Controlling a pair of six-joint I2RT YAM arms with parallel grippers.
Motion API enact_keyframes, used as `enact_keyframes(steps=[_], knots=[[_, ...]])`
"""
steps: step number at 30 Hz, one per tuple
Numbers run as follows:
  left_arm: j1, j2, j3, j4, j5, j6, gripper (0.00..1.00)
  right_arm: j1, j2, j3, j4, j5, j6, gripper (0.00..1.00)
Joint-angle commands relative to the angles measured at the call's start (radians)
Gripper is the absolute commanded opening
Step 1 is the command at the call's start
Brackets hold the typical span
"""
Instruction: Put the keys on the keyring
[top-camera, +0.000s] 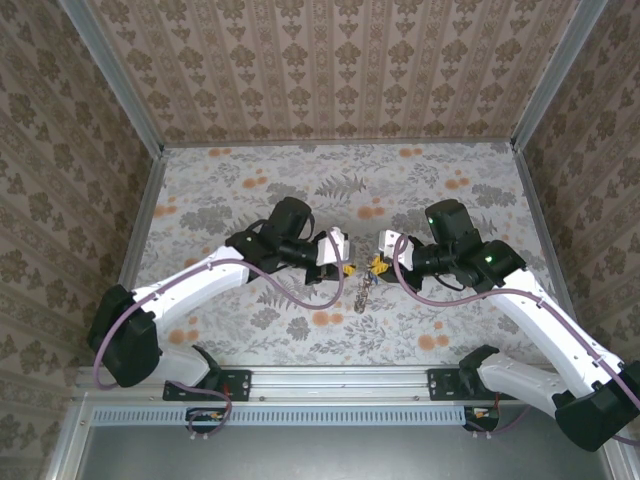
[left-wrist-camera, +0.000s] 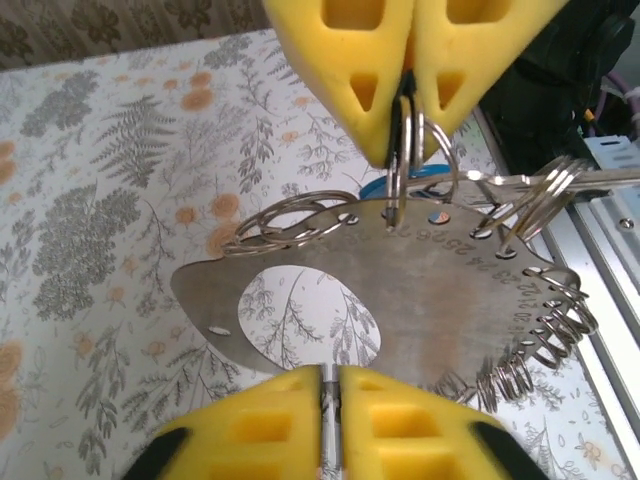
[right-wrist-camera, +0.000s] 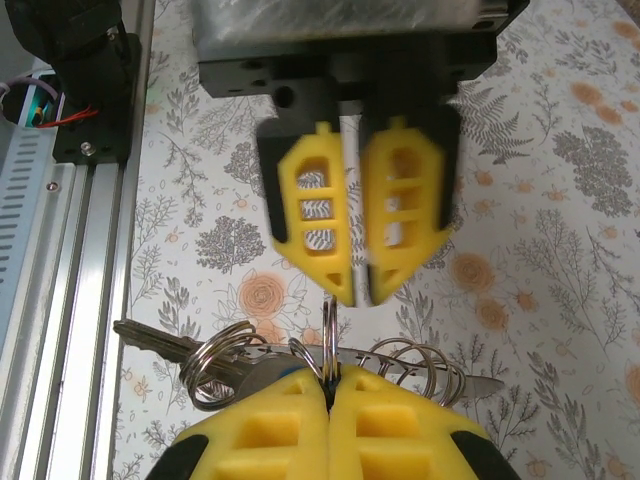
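**Right claw closed on the keyring (left-wrist-camera: 440, 300), held above the worktop (top-camera: 250, 170).**
The left claw (left-wrist-camera: 331, 385) is empty and slightly open, just clear of the keyring, a flat plate with an oval cut-out. The right claw (right-wrist-camera: 328, 385) pinches a split ring (left-wrist-camera: 398, 190) at the plate's upper edge, with the blue-headed keys (left-wrist-camera: 415, 182) just behind it. The ring appears threaded through a plate hole, so the task looks nearly done. Full seating of the keys cannot be confirmed, and release is left.

Floral-print table (top-camera: 250, 180), damask-patterned walls (top-camera: 340, 70), aluminium rail (top-camera: 340, 378) along near edge.
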Motion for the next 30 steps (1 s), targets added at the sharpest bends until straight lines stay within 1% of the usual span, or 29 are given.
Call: enact_keyframes(steps=[1, 4, 6, 9, 15, 21, 24, 27, 30], knots=[[0.046, -0.067, -0.024, 0.094, 0.119, -0.082, 0.30, 0.003, -0.005, 0.018, -0.002, -0.009, 0.002, 0.00], [0.056, -0.103, -0.017, 0.101, 0.170, -0.089, 0.41, 0.008, 0.004, 0.015, 0.004, -0.010, 0.005, 0.00], [0.046, -0.101, 0.005, 0.069, 0.188, -0.078, 0.45, 0.013, 0.010, 0.016, 0.007, -0.010, 0.006, 0.00], [0.025, -0.061, 0.056, 0.004, 0.172, -0.068, 0.44, 0.024, 0.017, 0.012, 0.021, -0.010, 0.012, 0.00], [-0.013, -0.023, 0.071, 0.047, 0.142, -0.103, 0.43, 0.033, 0.024, 0.004, 0.051, -0.008, 0.026, 0.00], [-0.029, 0.000, 0.082, 0.031, 0.119, -0.105, 0.42, 0.036, 0.024, -0.002, 0.071, -0.010, 0.035, 0.00], [-0.031, 0.000, 0.083, 0.047, 0.118, -0.120, 0.35, 0.041, 0.029, -0.005, 0.078, -0.010, 0.036, 0.00], [-0.031, 0.002, 0.094, 0.045, 0.106, -0.123, 0.18, 0.046, 0.032, -0.007, 0.083, -0.007, 0.036, 0.00], [-0.032, 0.004, 0.103, 0.042, 0.105, -0.118, 0.12, 0.046, 0.033, -0.011, 0.082, 0.000, 0.031, 0.00]])
